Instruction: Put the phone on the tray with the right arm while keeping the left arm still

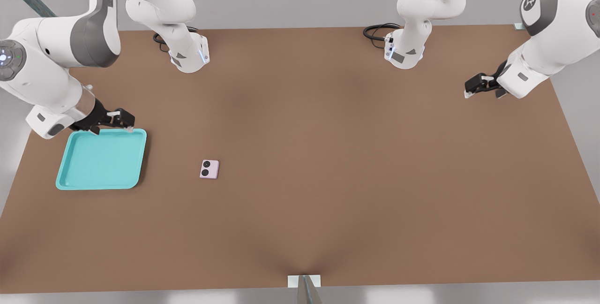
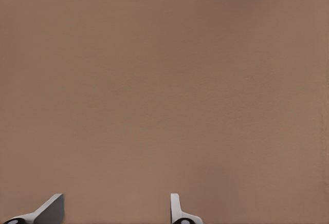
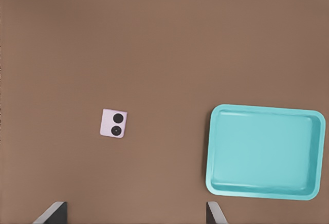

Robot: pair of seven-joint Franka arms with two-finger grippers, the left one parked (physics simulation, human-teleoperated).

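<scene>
Reaching from above the tray's (image 1: 101,159) far rim at the front view's left, the gripper (image 1: 123,121) should travel rightward to the phone (image 1: 209,169), lying lens-up on the table (image 1: 356,154) near the tray, and descend squarely. Its fingers (image 3: 51,213) are spread wide, holding nothing.

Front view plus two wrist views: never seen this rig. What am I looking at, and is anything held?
It is a simulator render of two white robot arms at a brown table. The front view looks down on the whole scene from off the arms. Each wrist view comes from a camera on one arm's wrist. The left wrist view shows only bare table. The working right arm's gripper is by the far edge of the turquoise tray, on the front view's left. Its jaws stand apart and hold nothing. The small pink phone lies on the table beside the tray, lenses up.
</scene>
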